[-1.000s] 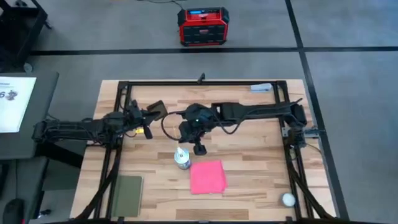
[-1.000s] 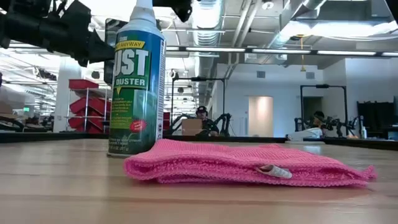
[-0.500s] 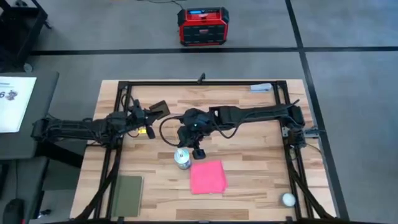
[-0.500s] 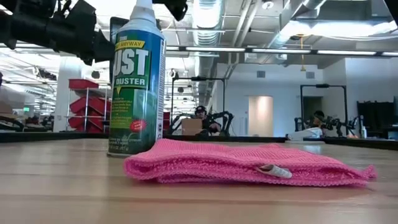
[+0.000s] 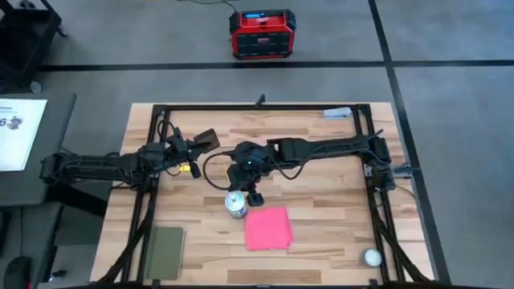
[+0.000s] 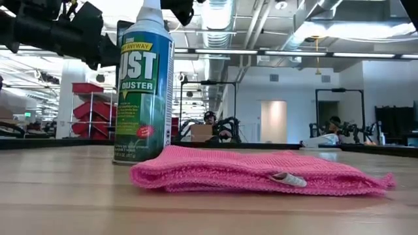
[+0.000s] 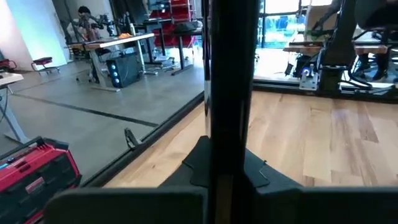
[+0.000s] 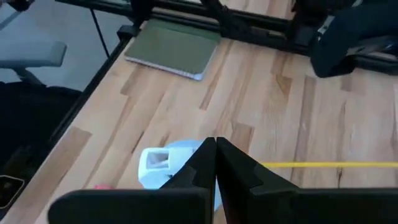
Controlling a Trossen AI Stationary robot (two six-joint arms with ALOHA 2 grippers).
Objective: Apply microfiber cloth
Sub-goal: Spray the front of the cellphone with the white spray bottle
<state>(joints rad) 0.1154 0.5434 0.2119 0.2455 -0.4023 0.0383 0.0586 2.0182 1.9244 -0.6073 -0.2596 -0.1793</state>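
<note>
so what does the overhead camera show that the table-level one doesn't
Only the high view shows both arms whole: the left gripper holding a dark phone above the table, the right gripper shut beside the can, plus the green pad, white ball and red box. Only the low view shows the can's label, the cloth's tag and the room behind. Both show the duster can and pink cloth.

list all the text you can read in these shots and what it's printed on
"UST" over "DUSTER": on the spray can, first letter hidden.
"ANYWAY": yellow band near the can's top, its start cut off.
Small print lower on the can: too small to read.
"6": white sheet left of the table, rest unreadable.
Red box on the floor: label unreadable.
</note>
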